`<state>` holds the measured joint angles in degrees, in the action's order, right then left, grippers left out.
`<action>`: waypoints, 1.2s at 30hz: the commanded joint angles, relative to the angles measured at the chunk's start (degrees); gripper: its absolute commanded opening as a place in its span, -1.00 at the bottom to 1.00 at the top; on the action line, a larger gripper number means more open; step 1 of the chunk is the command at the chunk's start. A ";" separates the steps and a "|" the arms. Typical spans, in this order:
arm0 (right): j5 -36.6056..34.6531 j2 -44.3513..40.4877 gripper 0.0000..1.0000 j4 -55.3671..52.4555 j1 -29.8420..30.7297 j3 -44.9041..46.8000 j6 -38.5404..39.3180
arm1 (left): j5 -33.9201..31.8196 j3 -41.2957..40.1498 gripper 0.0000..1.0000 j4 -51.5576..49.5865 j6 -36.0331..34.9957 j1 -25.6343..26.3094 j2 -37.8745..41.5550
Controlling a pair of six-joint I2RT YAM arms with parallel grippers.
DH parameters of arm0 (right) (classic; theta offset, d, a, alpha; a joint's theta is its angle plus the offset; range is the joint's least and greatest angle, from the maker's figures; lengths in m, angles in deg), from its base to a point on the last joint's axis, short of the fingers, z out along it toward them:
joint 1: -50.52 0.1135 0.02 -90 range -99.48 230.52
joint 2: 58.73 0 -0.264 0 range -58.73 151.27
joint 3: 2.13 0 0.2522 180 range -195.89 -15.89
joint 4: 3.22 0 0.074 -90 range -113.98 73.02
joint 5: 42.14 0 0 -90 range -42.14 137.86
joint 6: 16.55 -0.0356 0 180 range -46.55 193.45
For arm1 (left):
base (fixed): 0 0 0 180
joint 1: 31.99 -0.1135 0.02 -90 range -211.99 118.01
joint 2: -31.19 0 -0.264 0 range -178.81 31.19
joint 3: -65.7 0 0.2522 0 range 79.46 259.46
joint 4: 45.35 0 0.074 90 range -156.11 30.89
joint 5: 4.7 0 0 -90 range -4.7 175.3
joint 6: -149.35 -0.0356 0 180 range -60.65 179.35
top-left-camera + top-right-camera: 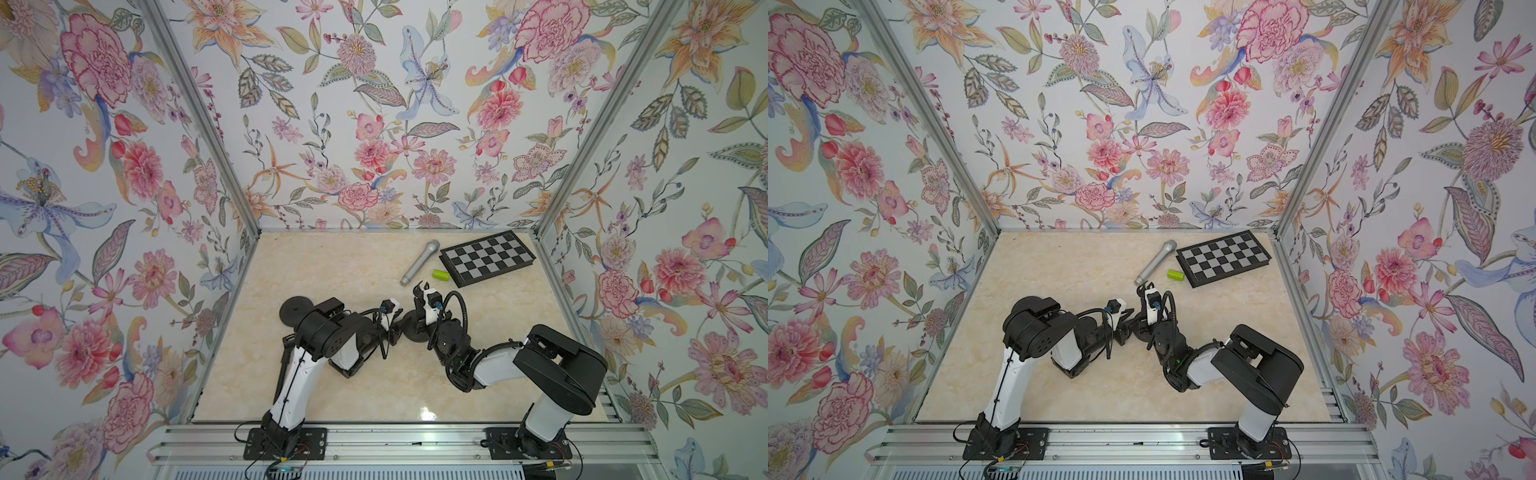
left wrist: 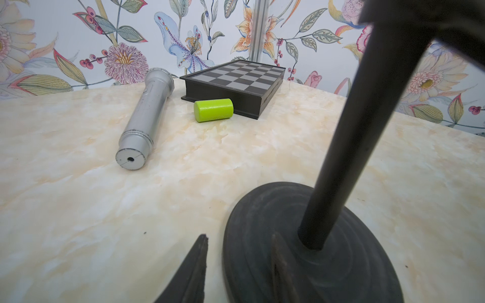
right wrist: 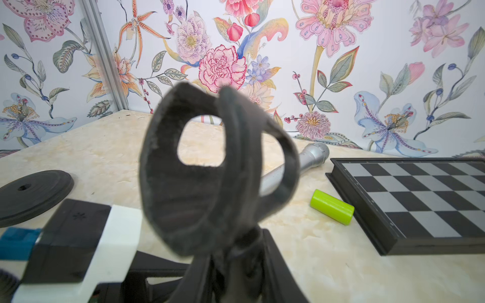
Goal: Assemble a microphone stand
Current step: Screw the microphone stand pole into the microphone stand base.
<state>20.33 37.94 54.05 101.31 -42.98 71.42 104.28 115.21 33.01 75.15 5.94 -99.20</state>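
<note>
Top views first: both arms meet mid-table (image 1: 332, 270) over the stand base (image 1: 413, 333). The left end effector (image 1: 399, 329) is at its rim, and the right end effector (image 1: 422, 297) is above it, with the mic clip (image 1: 422, 286) poking out past the tips. Microphone (image 1: 419, 262) lies flat just beyond the clip toward the far wall, long axis diagonal, butt end toward the arms, grille toward the chessboard (image 1: 488, 257). Green cylinder (image 1: 441, 274) is just beside the board. Right arm is clearly nearer the mic. A second black disc (image 1: 293, 309) sits by the left arm's elbow, apart from the rest. Left wrist: pole (image 2: 367, 131) is seated in the base's centre socket but leaning. Jaws are part open, one finger (image 2: 279, 262) on the base top and the other off the rim over the table, so it looks like steadying, not a pinch. Right wrist: clip fills the frame, blurred; jaws look closed on the pole right under it, mic visible behind. Only the left wrist shows the socket joint and the lean; only the right wrist shows the grip under the clip. My read: mic goes in next, but the nearer arm is busy holding the pole.
</note>
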 commanded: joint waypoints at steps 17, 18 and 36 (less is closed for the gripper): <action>58.28 -9.18 0.04 -17.52 -21.14 -2.88 8.45 | 11.44 -2.71 -0.05 13.35 -9.80 2.83 -0.85; 58.20 -9.06 0.01 -17.33 -21.12 -2.79 8.50 | 12.34 -2.56 -0.01 13.29 -9.90 2.87 -0.75; 3.63 -7.48 -1.00 -9.79 -7.22 5.13 -2.60 | 7.50 0.58 -0.02 13.26 -7.53 3.01 -6.67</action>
<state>47.13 28.28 42.99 89.05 -40.84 74.11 114.47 117.38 33.01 66.95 8.06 -100.44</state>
